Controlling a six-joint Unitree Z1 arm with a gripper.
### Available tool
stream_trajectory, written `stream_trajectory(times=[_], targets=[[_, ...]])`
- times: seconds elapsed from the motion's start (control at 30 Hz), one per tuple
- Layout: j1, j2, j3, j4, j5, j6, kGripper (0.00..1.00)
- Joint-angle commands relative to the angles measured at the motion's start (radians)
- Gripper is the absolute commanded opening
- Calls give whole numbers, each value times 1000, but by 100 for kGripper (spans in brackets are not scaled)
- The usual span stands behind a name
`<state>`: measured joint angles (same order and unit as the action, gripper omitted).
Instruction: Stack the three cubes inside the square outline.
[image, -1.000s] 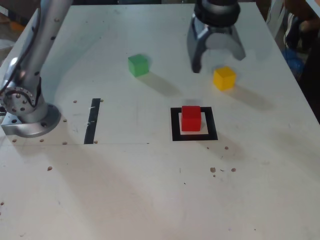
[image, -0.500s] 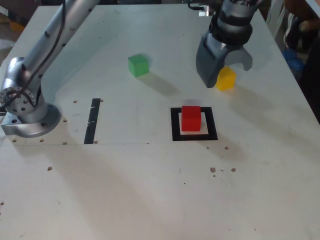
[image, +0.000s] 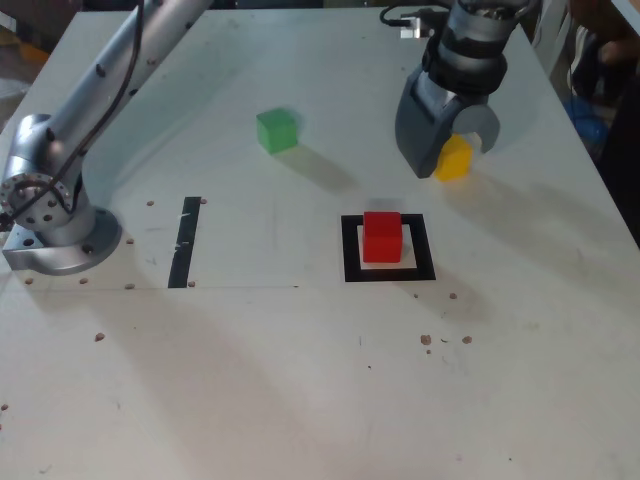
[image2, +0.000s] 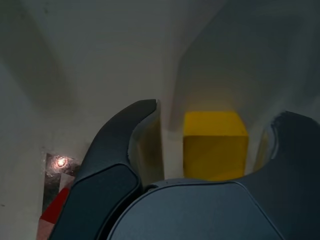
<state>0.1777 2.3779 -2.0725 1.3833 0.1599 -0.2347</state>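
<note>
A red cube (image: 382, 236) sits inside the square outline (image: 350, 250), the black tape frame that anchors this tabletop scene, where it appears placed as the base of the stack the task calls for. Level with the outline and well apart toward the exterior view's left lies a straight black tape strip (image: 184, 242), with the arm's base (image: 50, 225) near it on that side.

Beyond the outline, slightly toward the exterior view's right, the yellow cube (image: 456, 158) rests on the white table (image: 300, 380) with the gripper (image: 452, 155) lowered around it. This looks like the pick-up of the second block.

The wrist view shows the yellow cube (image2: 215, 145) standing between the two dark jaws, which are partly apart. A narrow strip of table shows between the cube and the jaw on one side; on the other, whether the jaw touches the block cannot be told. The cube is bracketed but not visibly clamped or lifted.

Farther still from the outline, toward the exterior view's left, the green cube (image: 276, 130) waits alone, probably the last block to go on.
</note>
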Motion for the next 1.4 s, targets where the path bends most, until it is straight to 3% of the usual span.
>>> stream_trajectory(times=[0.0,0.27,0.43,0.57,0.7,0.93,1.17,1.37], targets=[[-4,11,-3,-15,4,-2,51],[-7,20,-2,-56,6,3,37],[-7,19,-2,-70,6,8,35],[-10,9,-5,-59,15,15,25],[-26,-18,-23,-15,26,35,18],[-122,-110,-59,101,32,132,14],[-311,-274,142,134,26,175,14],[-409,-360,370,31,-11,85,15]])
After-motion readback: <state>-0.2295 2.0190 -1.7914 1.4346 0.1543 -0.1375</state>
